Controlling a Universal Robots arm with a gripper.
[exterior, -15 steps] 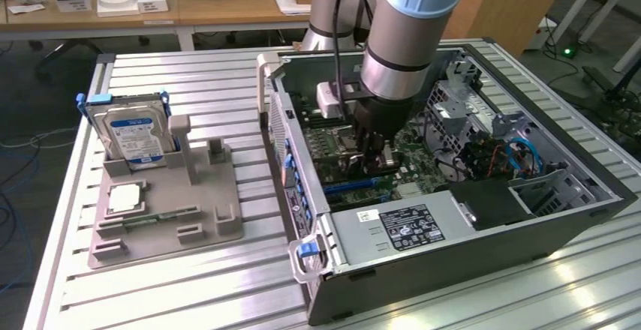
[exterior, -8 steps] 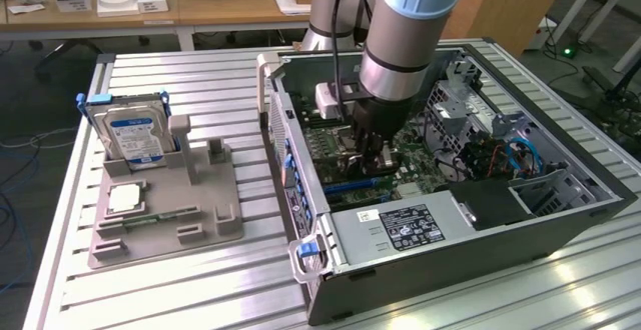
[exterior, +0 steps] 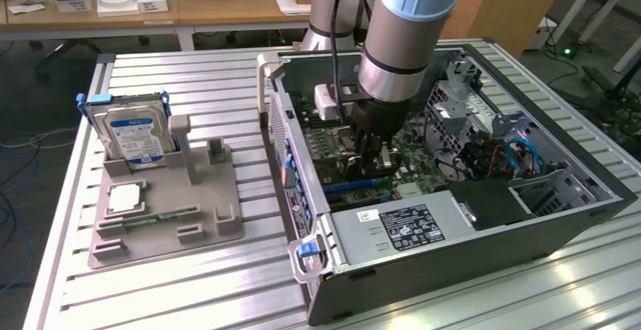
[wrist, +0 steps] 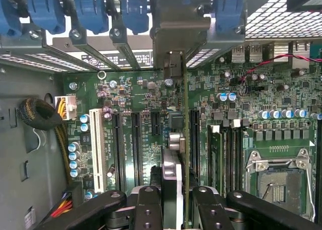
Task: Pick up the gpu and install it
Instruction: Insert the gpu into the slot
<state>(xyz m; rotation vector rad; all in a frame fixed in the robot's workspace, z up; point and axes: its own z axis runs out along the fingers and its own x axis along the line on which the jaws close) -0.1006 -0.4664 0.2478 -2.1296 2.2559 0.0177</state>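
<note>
End effector: pinching the gpu, one finger on each face, so your card hangs upright and edge-on to the board
Gpu: inside the open case, over the motherboard, running along the black expansion slot just beside it; you can't tell whether its edge has entered the slot
Bracket: silver end points at the rear wall, by the blue retainer clips, likely where it must sit for the card to go in square
Arm: reaches straight down into the case, so you get a vertical push line
Holder: on the worktop, apart from the case, carries the hard drive
</note>
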